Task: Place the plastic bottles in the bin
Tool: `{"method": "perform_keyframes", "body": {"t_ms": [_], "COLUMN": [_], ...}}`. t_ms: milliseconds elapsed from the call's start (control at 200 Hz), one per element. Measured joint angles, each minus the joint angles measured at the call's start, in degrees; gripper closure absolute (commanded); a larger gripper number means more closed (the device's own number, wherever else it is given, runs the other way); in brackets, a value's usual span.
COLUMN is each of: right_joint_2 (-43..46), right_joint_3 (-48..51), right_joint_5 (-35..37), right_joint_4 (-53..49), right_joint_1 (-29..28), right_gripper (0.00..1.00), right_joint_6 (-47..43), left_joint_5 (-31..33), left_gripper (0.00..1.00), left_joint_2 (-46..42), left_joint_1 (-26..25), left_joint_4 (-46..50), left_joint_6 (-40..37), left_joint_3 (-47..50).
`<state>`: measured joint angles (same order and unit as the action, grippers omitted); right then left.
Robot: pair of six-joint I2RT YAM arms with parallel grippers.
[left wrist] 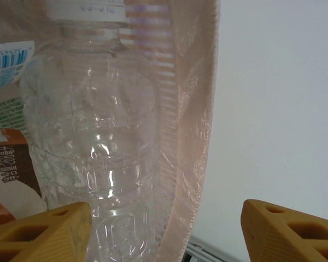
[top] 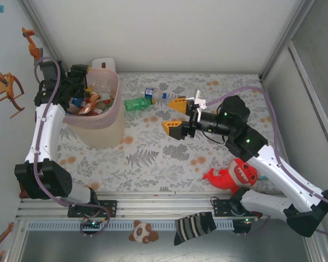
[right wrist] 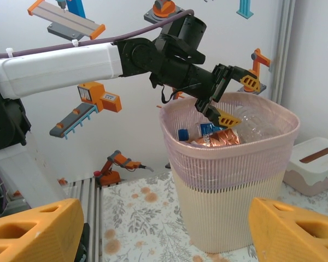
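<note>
the bin [top: 106, 134] is heaped near its rim, so the clear bottle [left wrist: 93, 142] on top against the wall could slip over the edge. left gripper [right wrist: 238, 101] hangs over it, fingers spread, pinching nothing. right gripper [top: 170, 114] is spread and empty near the green bottle [top: 135, 103] on the table. label writing is too blurred to read.

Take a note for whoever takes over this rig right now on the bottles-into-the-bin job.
Left gripper: open, over the bin; a clear bottle lies inside beside one finger, not gripped.
Right gripper: open, empty, above the table close to the loose bottles.
Done: the bin is piled with bottles up to its rim.
Left: a green bottle and a blue-labelled bottle lie on the table right of the bin.
</note>
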<state>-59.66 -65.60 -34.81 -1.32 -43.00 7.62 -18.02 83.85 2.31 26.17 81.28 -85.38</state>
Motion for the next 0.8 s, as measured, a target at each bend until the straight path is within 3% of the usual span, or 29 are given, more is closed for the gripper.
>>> {"method": "perform_keyframes", "body": {"t_ms": [200,491,801], "right_joint_2": [0.0,-0.4,-0.4], "right_joint_3": [0.0,0.0,0.0], "right_joint_5": [0.0,0.0,0.9], "right_joint_4": [0.0,0.0,-0.4], "right_joint_1": [0.0,0.0,0.0], "right_gripper": [0.22,0.23,0.23], "right_joint_6": [0.0,0.0,-0.2], "left_joint_5": [-0.7,-3.2,-5.0], "left_gripper": [0.51,0.86,0.93], "left_joint_2": [0.1,4.7,9.3], "left_joint_1": [0.0,0.0,0.0], "left_joint_4": [0.9,0.4,-0.4], "left_joint_6": [-4.9,-9.0,-9.7], "left_joint_3": [-2.5,-7.2,-6.4]}}
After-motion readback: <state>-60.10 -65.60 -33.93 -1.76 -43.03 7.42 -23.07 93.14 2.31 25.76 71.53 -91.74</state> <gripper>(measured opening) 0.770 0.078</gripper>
